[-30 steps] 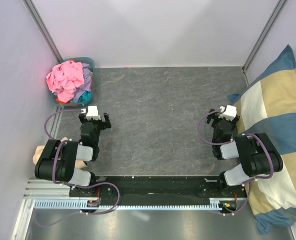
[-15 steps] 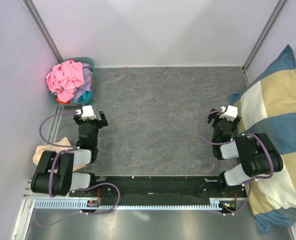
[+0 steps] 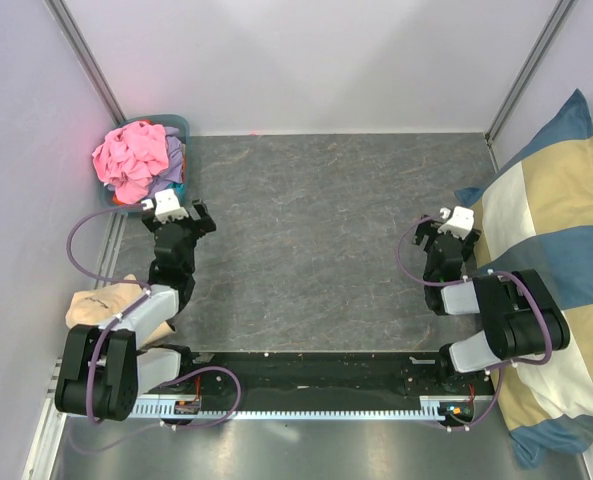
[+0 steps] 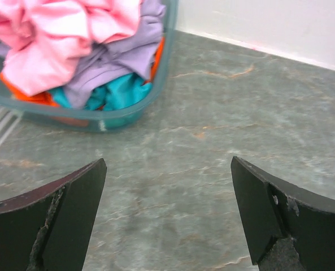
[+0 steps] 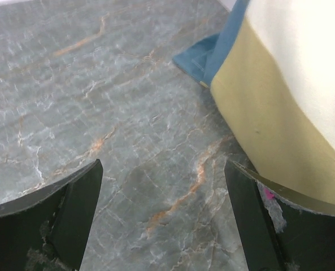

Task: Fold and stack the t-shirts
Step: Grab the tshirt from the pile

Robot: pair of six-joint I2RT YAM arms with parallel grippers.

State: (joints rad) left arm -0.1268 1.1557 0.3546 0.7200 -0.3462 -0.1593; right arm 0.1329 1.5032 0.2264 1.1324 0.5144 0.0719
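The t-shirts lie crumpled in a teal basket at the table's far left corner. The pink one is on top, with lavender beside it. The left wrist view shows the pink, lavender, teal and orange shirts behind the basket wall. My left gripper is open and empty, just short of the basket over bare table. My right gripper is open and empty beside the cushion.
A large blue-and-cream checked cushion fills the right side, its corner close to my right fingers. A beige cloth lies off the table's left edge near the left arm's base. Walls and metal posts enclose the grey marbled table.
My left arm has stretched out, carrying its gripper up and left toward the basket. The right arm has hardly moved. Both grippers have stayed open.
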